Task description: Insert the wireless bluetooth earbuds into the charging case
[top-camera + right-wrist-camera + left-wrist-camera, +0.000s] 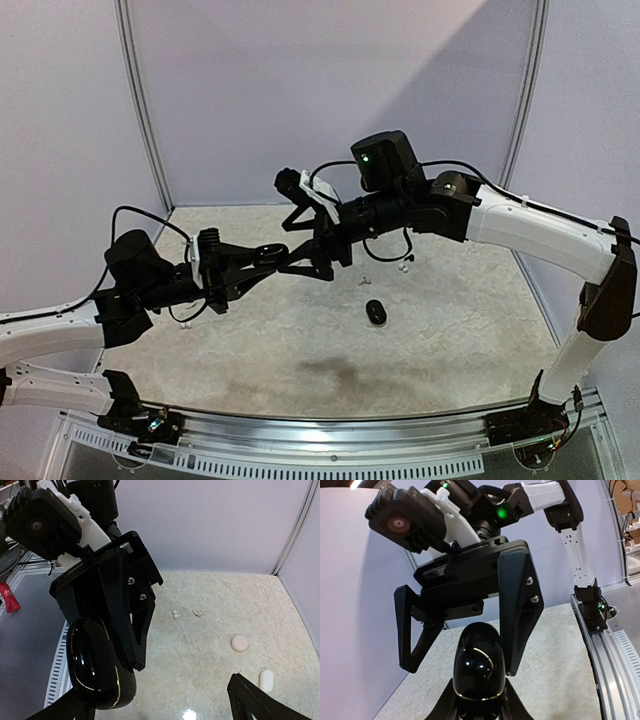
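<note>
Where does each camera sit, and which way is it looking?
Top external: above and behind the robot, looking down at the table; the left gripper and the right gripper meet in mid-air.
Left wrist: on the left arm, looking along its own gripper, shut on the black case, at the open right gripper.
Right wrist: on the right arm, looking past its own fingers at the left gripper and the table.
Shared: both wrist views show the held black case.

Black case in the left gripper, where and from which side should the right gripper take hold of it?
Probably its free rounded end: the left gripper clamps the black case at the other end. The open right gripper should come from opposite, jaws closing across the narrower width, well past the curved glossy tip so it won't slip.
</note>
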Tool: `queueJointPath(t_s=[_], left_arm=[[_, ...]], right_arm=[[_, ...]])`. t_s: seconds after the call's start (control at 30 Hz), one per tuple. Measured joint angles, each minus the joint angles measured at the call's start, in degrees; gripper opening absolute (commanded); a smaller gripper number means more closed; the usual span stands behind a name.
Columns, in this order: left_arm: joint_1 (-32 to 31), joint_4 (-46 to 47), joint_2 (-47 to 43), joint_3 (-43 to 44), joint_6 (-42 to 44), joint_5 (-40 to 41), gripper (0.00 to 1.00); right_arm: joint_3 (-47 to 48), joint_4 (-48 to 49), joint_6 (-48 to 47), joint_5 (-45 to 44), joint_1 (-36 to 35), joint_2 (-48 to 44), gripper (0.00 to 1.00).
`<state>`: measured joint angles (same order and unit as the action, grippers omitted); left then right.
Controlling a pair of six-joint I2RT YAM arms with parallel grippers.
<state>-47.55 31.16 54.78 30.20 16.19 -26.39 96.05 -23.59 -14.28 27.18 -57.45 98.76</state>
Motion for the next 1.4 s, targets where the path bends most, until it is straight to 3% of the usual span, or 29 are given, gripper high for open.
queueJointPath(t_s=[0.73,1.13,1.2,1.4], left_arm=[[-0.04,-6.23,0.96,0.35,3.87,-2.62,0.0],[0.35,-5.33,0.98,-0.92,-12.15,0.09,0.0],[0.42,-5.38,0.98,-1.18,-14.21,0.26,0.0],[0.63,-5.27,0.98,-1.66,-18.58,1.36,0.0]], right_arm=[[3.58,3.63,4.09,2.01,2.43,1.36,0.89],[4.11,3.41,5.84,-0.7,3.65,3.21,0.88],[4.76,3.39,7.08,-2.27,4.57,3.21,0.86],[5.4,4.0,8.61,-2.03,6.14,3.08,0.63]])
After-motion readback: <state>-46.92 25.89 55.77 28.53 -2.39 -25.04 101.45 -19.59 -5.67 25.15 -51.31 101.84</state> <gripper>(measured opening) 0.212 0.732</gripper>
